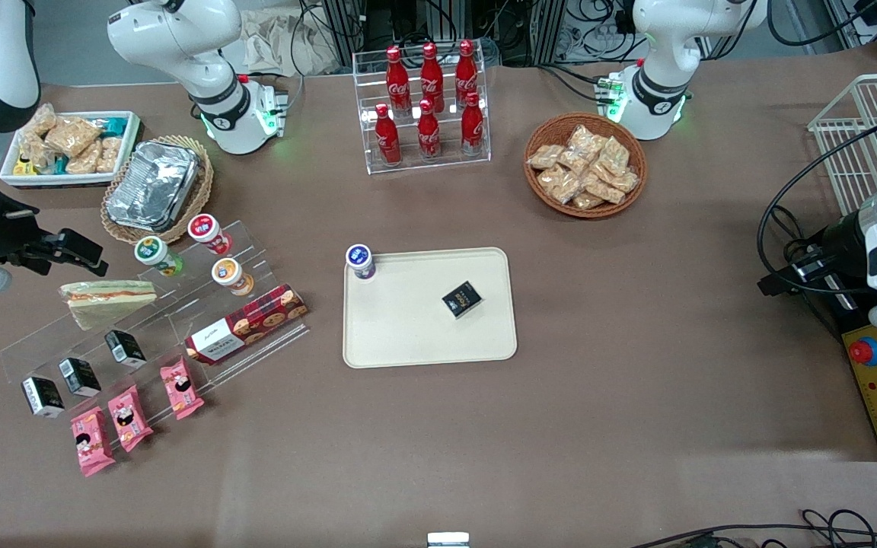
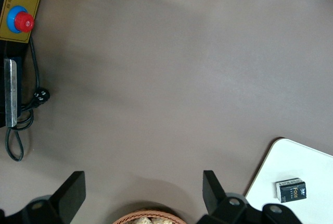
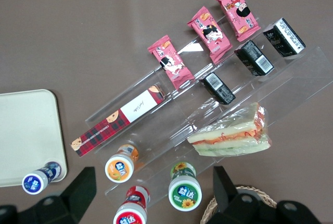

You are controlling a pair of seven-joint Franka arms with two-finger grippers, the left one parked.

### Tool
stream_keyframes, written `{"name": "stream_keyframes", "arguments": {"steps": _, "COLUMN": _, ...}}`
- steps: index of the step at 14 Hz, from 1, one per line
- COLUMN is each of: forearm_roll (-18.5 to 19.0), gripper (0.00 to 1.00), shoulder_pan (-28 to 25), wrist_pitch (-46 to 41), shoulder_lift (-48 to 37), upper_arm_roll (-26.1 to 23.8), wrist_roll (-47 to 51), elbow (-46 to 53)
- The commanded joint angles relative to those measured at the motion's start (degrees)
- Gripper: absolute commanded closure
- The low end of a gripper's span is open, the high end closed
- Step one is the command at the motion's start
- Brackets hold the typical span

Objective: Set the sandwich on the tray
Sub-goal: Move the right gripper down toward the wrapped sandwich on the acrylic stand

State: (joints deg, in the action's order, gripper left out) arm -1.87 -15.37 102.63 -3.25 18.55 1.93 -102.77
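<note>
Gripper (image 1: 77,255) hangs open and empty high above the sandwich (image 1: 107,299) — which lies on the clear stand (image 1: 157,320), well apart from the tray (image 1: 408,335). Your risk: slick wrap slipping between the fingers, or a low approach knocking the cups (image 1: 157,255) beside the sandwich.

The right arm (image 1: 180,46) has glossy white shells, black joint bands, and a black hand (image 1: 65,251).

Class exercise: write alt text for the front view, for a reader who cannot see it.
A wrapped triangular cream-bread sandwich lies on a clear acrylic stepped shelf, the open black gripper hovering beside it. The flat cream-beige rectangular tray mid-table holds a small black box and a blue-lidded cup.
</note>
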Motion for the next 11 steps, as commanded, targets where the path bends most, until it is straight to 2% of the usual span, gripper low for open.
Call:
{"name": "stream_keyframes", "arguments": {"steps": 1, "forearm_roll": 0.91, "gripper": 0.00, "shoulder_pan": 0.16, "wrist_pitch": -2.08, "shoulder_lift": 0.70, "upper_arm_roll": 0.17, "wrist_roll": 1.14, "elbow": 1.52}}
{"name": "stream_keyframes", "arguments": {"steps": 6, "forearm_roll": 0.82, "gripper": 0.00, "shoulder_pan": 0.86, "wrist_pitch": -3.84, "shoulder_lift": 0.52, "upper_arm_roll": 0.09, "wrist_roll": 18.97, "elbow": 1.61}}
{"name": "stream_keyframes", "arguments": {"steps": 10, "forearm_roll": 1.43, "gripper": 0.00, "shoulder_pan": 2.09, "wrist_pitch": -4.11, "shoulder_lift": 0.52, "upper_arm_roll": 2.10, "wrist_roll": 19.08, "elbow": 1.61}}
{"name": "stream_keyframes", "arguments": {"steps": 11, "forearm_roll": 1.17, "gripper": 0.00, "shoulder_pan": 2.62, "wrist_pitch": -4.11, "shoulder_lift": 0.61, "upper_arm_roll": 3.94, "wrist_roll": 19.43, "elbow": 1.61}}
